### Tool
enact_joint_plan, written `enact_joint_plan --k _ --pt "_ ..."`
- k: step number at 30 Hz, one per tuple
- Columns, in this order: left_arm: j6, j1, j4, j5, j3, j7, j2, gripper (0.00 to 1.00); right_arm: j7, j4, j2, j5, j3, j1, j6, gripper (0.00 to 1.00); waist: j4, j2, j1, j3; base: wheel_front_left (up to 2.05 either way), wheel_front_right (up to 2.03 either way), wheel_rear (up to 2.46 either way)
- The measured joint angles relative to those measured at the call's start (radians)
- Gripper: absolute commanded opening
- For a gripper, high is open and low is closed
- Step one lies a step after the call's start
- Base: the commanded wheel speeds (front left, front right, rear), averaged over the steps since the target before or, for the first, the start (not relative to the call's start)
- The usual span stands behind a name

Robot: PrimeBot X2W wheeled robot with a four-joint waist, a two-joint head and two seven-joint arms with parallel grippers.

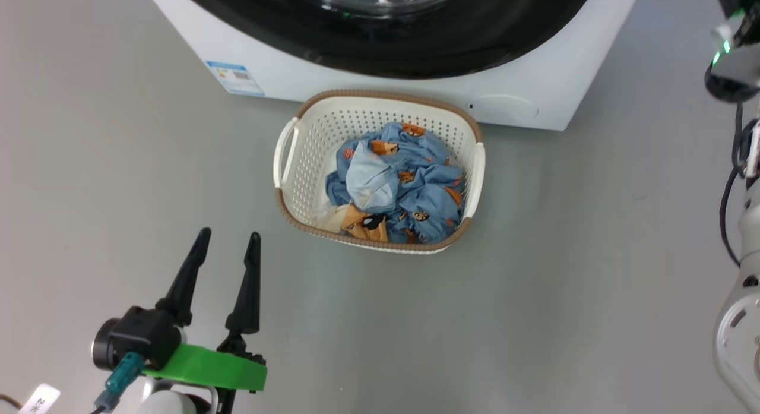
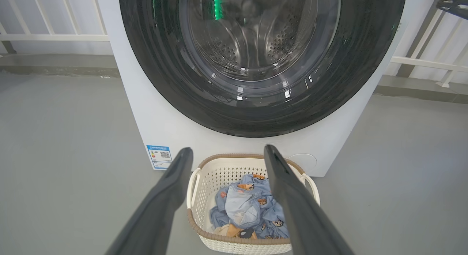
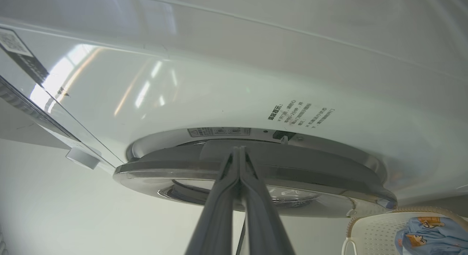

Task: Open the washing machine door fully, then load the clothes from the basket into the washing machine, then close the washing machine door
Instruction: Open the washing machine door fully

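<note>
Glossy black rims the washing machine door point(image 2: 146, 64), glass bulging; at six o'clock we see blue bear-print clothes point(image 1: 404, 182) heaped in the basket point(image 1: 309, 158). Our left gripper point(image 1: 230, 233) gapes, right gripper point(image 3: 238, 150) pinched tight.

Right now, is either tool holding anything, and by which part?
Nothing is held. The left tool is open, short of the basket. The right tool is shut empty, its tips at the rim of the washing machine door.

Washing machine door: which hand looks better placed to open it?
The right hand: shut, fingertips at the rim of the washing machine door. The left hand hangs open, low near the basket.
</note>
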Motion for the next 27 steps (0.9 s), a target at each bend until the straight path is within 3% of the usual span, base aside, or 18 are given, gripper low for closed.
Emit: enact_joint_plan --k 27 --pt "0.0 -0.077 -0.004 -0.091 -0.074 0.0 -0.003 1.0 0.062 0.018 0.053 -0.306 -0.125 -0.245 0.0 0.0 0.072 0.0 0.0 0.13 0.0 0.0 0.0"
